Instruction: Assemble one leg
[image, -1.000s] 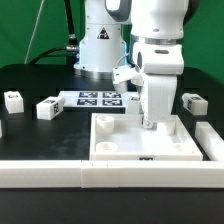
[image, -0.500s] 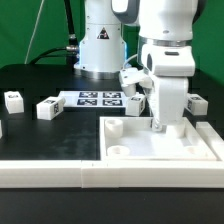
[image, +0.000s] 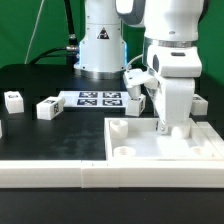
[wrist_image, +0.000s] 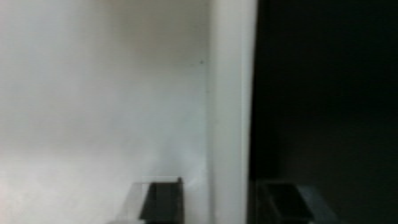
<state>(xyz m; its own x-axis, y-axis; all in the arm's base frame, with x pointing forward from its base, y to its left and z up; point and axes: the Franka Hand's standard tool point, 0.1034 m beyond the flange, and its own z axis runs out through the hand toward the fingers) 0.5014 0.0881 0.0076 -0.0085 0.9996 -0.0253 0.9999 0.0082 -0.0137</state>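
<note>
The large flat white panel (image: 150, 147) with round corner sockets lies at the front right of the table. My gripper (image: 165, 128) stands on the panel's far wall and is shut on it. In the wrist view the white wall (wrist_image: 228, 120) runs between my two dark fingers, with my gripper (wrist_image: 228, 205) astride it. Two small white legs with black-and-white tags, one leg (image: 12, 100) and another leg (image: 47, 108), lie at the exterior view's left, far from the gripper. A third leg (image: 198, 103) shows partly behind the gripper on the exterior view's right.
The marker board (image: 100, 98) lies behind the panel in front of the robot's base (image: 100, 50). A long white rail (image: 55, 173) runs along the table's front edge, and the panel's near side sits against it.
The gripper has moved toward the exterior view's right, and the panel has slid that way with it along the front rail. The legs have not moved.
</note>
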